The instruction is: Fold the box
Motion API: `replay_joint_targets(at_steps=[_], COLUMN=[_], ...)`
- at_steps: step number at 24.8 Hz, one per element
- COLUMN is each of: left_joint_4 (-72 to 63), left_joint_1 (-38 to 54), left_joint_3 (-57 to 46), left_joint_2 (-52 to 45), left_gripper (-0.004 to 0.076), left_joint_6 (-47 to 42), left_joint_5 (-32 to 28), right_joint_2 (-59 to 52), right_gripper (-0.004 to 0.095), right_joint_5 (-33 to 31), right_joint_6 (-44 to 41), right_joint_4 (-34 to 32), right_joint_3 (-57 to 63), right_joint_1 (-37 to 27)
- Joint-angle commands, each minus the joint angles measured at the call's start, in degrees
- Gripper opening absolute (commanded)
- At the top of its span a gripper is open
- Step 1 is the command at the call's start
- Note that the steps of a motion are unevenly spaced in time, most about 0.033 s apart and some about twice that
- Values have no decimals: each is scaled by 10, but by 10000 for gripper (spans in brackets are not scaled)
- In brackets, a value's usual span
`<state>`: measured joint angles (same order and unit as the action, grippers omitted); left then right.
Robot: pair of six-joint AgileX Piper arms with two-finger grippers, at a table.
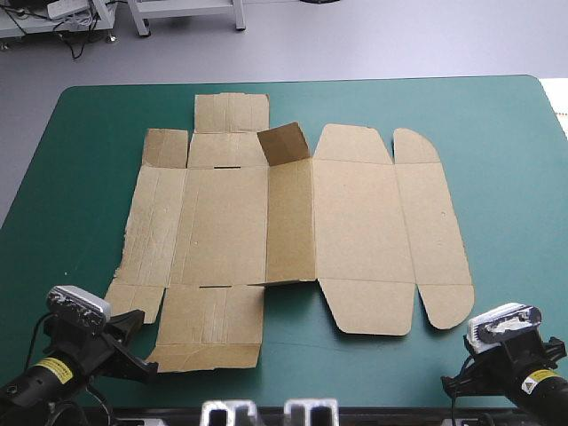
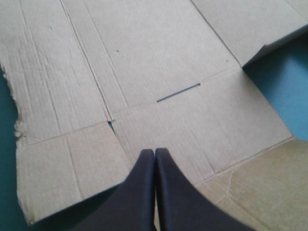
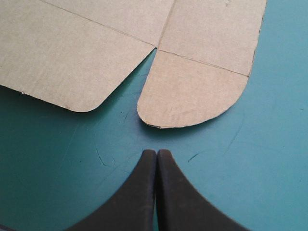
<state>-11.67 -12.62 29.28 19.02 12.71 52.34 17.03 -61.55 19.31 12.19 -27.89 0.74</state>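
Nearest, at the table's near edge, both claws are pressed together into a point. The left gripper (image 2: 155, 154) hangs over the near-left flaps of the box (image 1: 355, 222), its black fingers (image 2: 139, 192) above the brown board. The right gripper (image 3: 157, 154) is over bare teal-green cover (image 3: 57, 163), just short of a rounded flap (image 3: 192, 94) at the sheet's near-right corner and not touching it.

The left wrist view shows a thin dark slit (image 2: 178, 92) cut along a crease ahead of the claw, and a ragged, torn edge (image 2: 21, 120) on the board's left side. Only the right wrist view shows fine scratches in the cover near the rounded flap.

The high view alone takes in the whole sheet. It lies spread out in the middle of the table, creased into long panels running near to far, with flaps on its near and far sides. The narrow centre panel (image 1: 290, 222) casts a shadow at its near end. At that panel's far end one small flap (image 1: 284, 144) stands tilted up, and the rest lies flat.
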Motion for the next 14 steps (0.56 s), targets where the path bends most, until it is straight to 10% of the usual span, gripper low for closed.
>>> replay_joint_targets(at_steps=[1,14], left_joint_4=[11,194], left_joint_1=[-4,-3], left_joint_3=[78,246], left_joint_2=[37,277], left_gripper=[-11,-11], left_joint_6=[-4,-158], left_joint_5=[-47,-156], right_joint_2=[7,7], right_gripper=[-24,-24], right_joint_5=[28,29], right_joint_6=[3,3], right_joint_4=[5,2], right_joint_3=[-13,-13], right_joint_1=[3,3])
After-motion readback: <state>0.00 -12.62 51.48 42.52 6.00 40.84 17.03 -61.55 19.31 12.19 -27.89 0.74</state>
